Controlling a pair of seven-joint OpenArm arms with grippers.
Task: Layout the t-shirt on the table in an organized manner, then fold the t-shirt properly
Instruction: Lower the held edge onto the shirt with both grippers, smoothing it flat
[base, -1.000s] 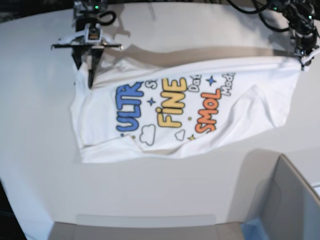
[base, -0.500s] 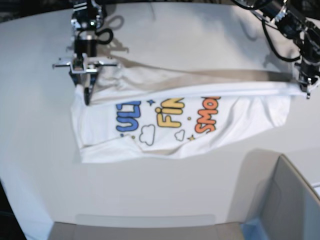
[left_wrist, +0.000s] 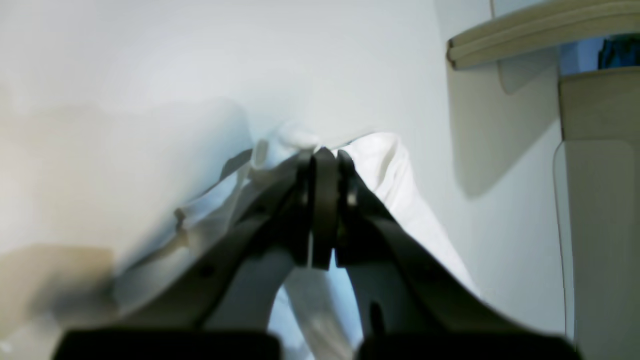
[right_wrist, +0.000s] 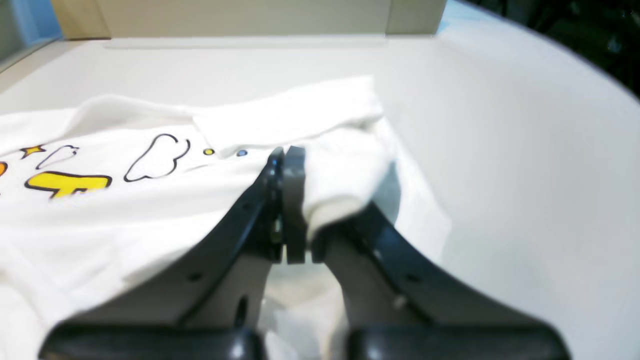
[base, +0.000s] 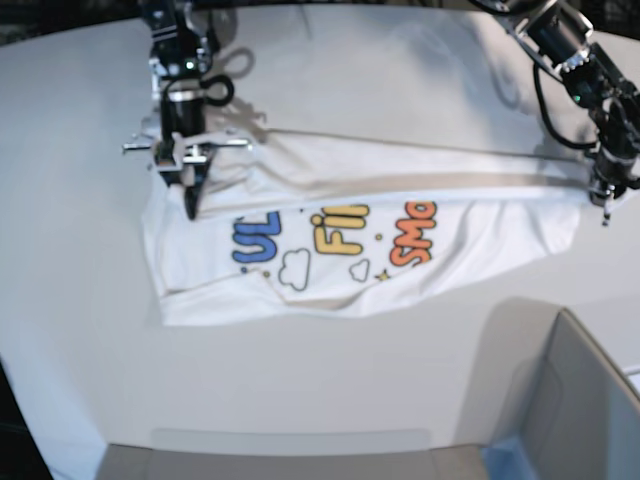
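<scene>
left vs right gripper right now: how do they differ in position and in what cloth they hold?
The left gripper sits at the base view's right end of the t-shirt, over plain white cloth; the right gripper sits at that view's left end, beside the blue lettering. The left gripper points more nearly straight down; the right is steeply slanted. Both are shut on the shirt's folded-over edge.

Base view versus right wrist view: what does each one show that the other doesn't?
Only the base view shows both grippers, the left gripper and right gripper, stretching one t-shirt edge across the print.

Only the right wrist view shows close up the right gripper's jaws shut on white cloth.

Both show the printed cloud, yellow lettering and white table.
</scene>
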